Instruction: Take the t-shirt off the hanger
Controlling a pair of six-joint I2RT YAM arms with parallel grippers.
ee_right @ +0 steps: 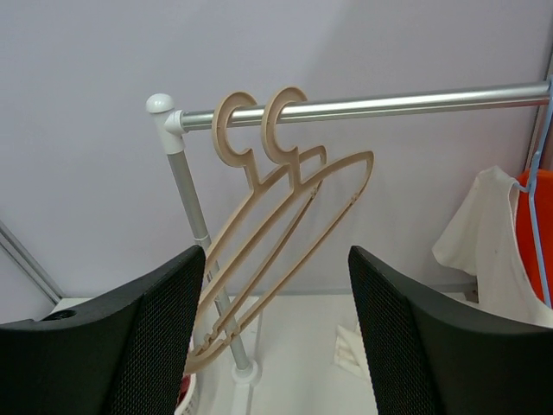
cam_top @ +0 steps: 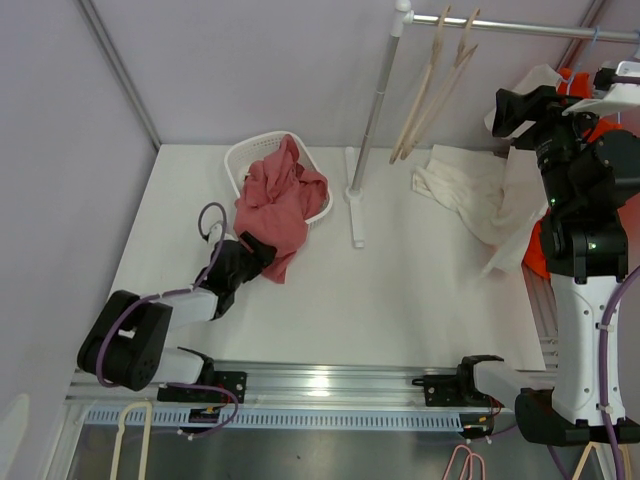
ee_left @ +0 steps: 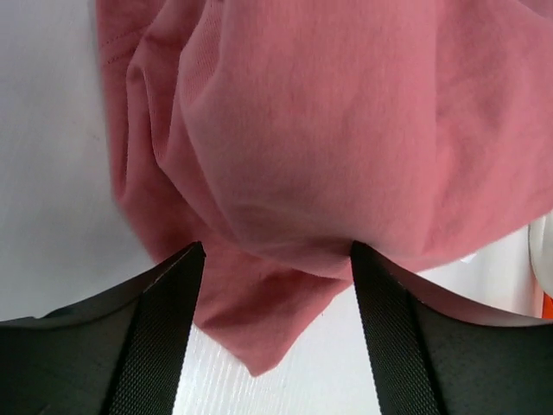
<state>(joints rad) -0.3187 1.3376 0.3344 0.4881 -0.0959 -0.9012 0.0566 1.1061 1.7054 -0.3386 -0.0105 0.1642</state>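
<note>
Pink t-shirt [cam_top: 280, 205]: draped over the white basket's [cam_top: 243, 155] front rim, with its tail on the table.
Left gripper [ee_left: 276, 251]: at that tail, just in front of the basket. I see its fingers spread, with pink cloth bulging between the tips.
Right gripper [ee_right: 276, 251]: raised well right of the basket, spread and empty, facing two wooden hangers [ee_right: 285, 207] on the rail [ee_right: 389, 102].

The left arm [cam_top: 125, 345] and right arm [cam_top: 580, 330] are built of black joints and white links; purple cables [cam_top: 160, 295] are strung along them.
</note>
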